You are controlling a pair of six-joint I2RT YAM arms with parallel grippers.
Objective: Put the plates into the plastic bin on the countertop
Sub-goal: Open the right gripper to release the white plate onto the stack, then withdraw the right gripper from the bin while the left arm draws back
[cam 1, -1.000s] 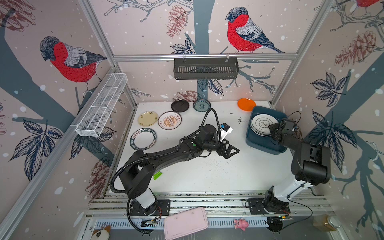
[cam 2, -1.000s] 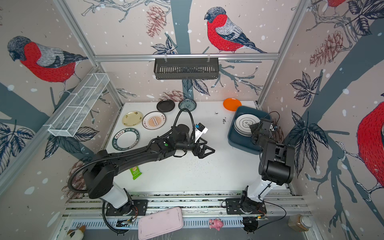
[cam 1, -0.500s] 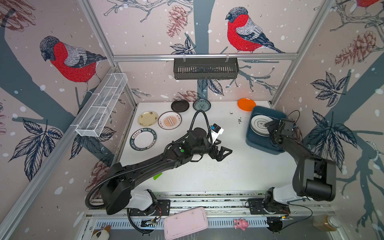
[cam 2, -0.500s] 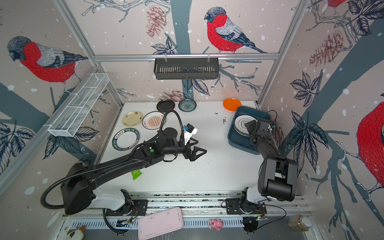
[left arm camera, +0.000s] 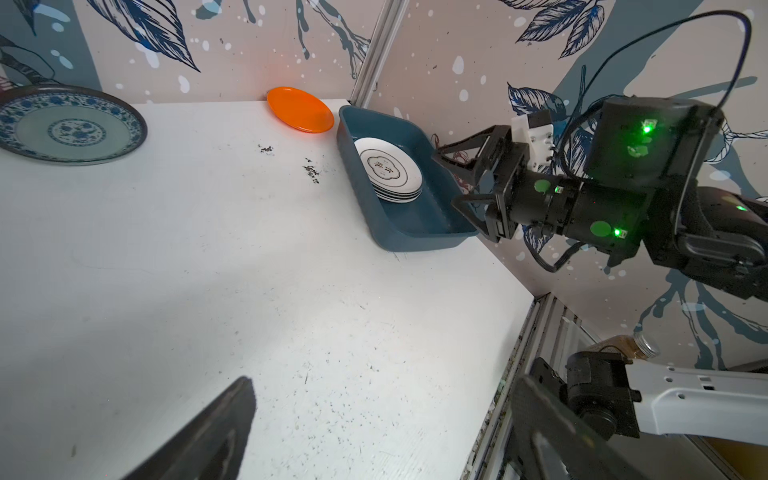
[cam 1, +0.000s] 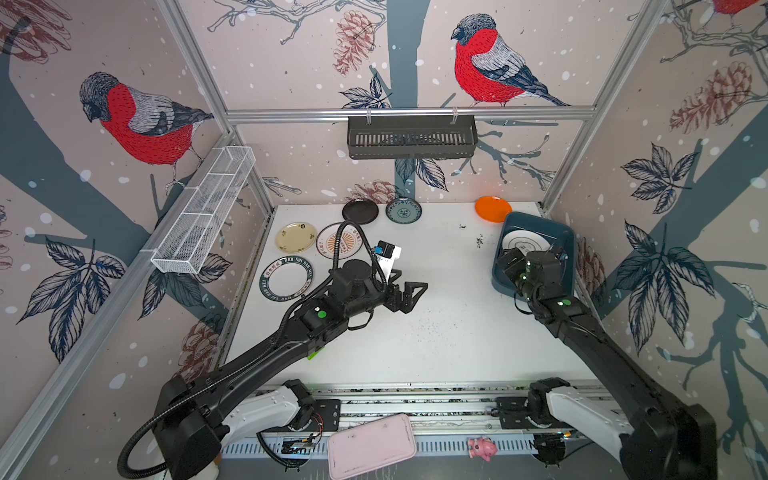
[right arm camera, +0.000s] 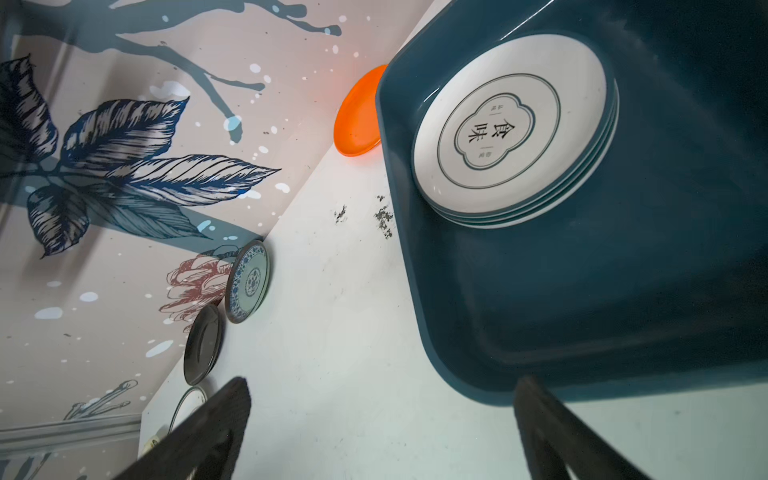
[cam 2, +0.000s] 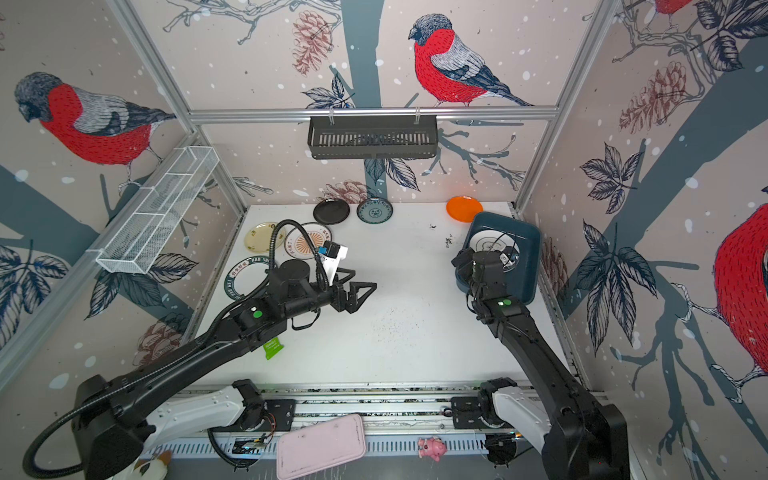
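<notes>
The teal-blue plastic bin [cam 1: 570,266] [cam 2: 530,270] stands at the countertop's [cam 1: 436,332] right edge. A stack of white plates [cam 1: 524,243] [left arm camera: 388,168] [right arm camera: 511,129] lies inside it. A plain orange plate lies at the back right. Loose plates lie at the back left: teal-patterned [cam 1: 403,210], black [cam 1: 360,211], cream [cam 1: 295,237], orange sunburst [cam 1: 332,245] partly behind a cable, and dark-ringed [cam 1: 286,277]. My left gripper [cam 1: 415,280] [cam 2: 365,279] hangs open and empty over mid-table. My right gripper [left arm camera: 444,178] [right arm camera: 382,382] is open and empty above the bin's near left corner.
A black slotted basket [cam 1: 411,137] hangs on the back wall and a white wire basket [cam 1: 203,216] on the left wall. Dark crumbs [cam 1: 480,241] lie left of the bin. A pink tray [cam 1: 371,444] and a pink toy [cam 1: 482,446] sit beyond the front rail.
My left gripper has drawn back leftward across the table, still open. My right gripper has opened wider and shifted from over the plate stack toward the bin's near left corner.
</notes>
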